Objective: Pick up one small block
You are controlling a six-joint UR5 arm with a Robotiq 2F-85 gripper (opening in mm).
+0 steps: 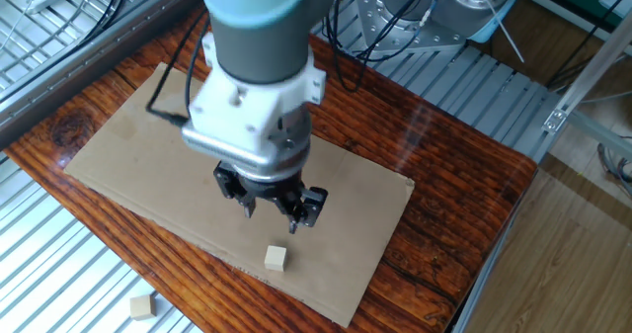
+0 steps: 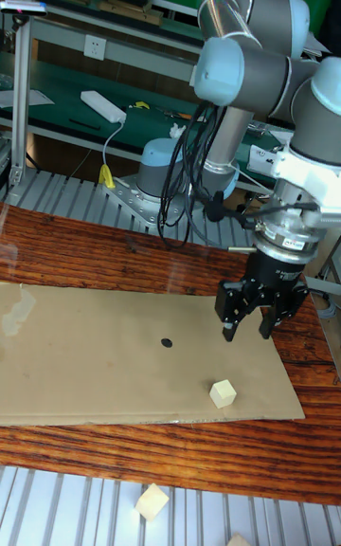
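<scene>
The small block (image 1: 276, 258) (image 2: 223, 367), a pale wooden cube, lies on the cardboard sheet (image 1: 138, 145) (image 2: 95, 347) near its front edge. My gripper (image 1: 276, 212) (image 2: 248, 326) hangs just above and behind the cube, pointing down. It is open, its black fingers (image 1: 308, 212) are spread apart, and nothing is between them. It does not touch the cube.
Another pale wooden block (image 1: 144, 306) (image 2: 152, 501) lies off the cardboard on the ribbed metal surface in front. The cardboard rests on a dark wooden tabletop (image 1: 464, 195) and carries a small black dot (image 2: 167, 342). Cables and a robot base (image 2: 156, 176) stand behind.
</scene>
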